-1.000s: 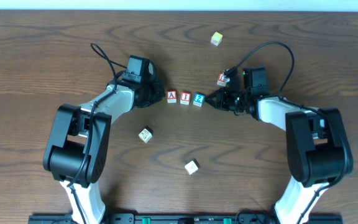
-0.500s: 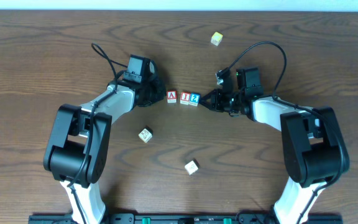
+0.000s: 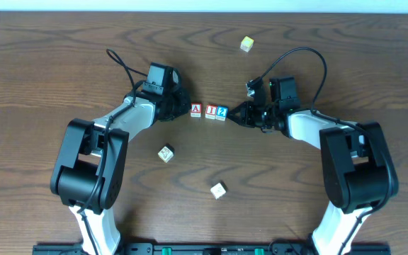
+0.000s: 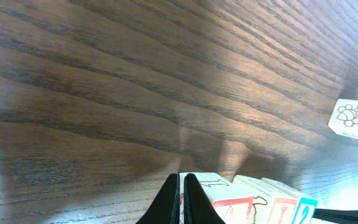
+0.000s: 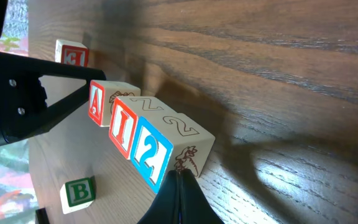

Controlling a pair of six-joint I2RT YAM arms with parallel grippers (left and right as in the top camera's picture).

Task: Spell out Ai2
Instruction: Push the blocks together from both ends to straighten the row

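Near the centre of the table, the overhead view shows the A block, I block and 2 block in a row between the left gripper and right gripper. The wrist views show the jaws: both pairs are pressed together and hold nothing, the left tip at the A block, the right tip touching the 2 block. A bee block shows only from the left wrist, a green B block only from the right. A second ago the 2 block stood apart from the I block; now they touch.

A blk, I blk, 2 blk — in a row.
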